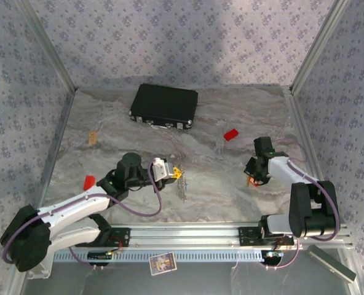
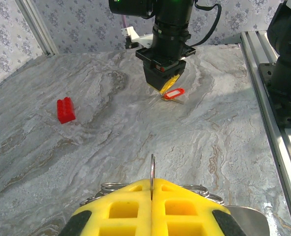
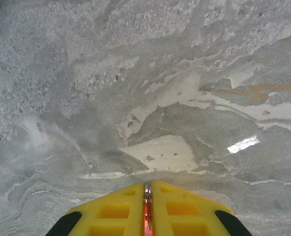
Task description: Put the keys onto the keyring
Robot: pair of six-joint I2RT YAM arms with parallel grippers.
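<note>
Left gripper [image 2: 152, 188] is pinching the keyring [image 2: 152, 169], a thin silver hoop standing edge-on, near centre. Right gripper [image 3: 146, 189] is clamping the red-headed key [image 2: 174, 93] low over the marbled table [image 2: 111, 128], to the right.

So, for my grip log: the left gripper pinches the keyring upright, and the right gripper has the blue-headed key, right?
Not blue: the left wrist view shows the right gripper on the red-headed key. The left gripper does pinch the keyring upright.
</note>
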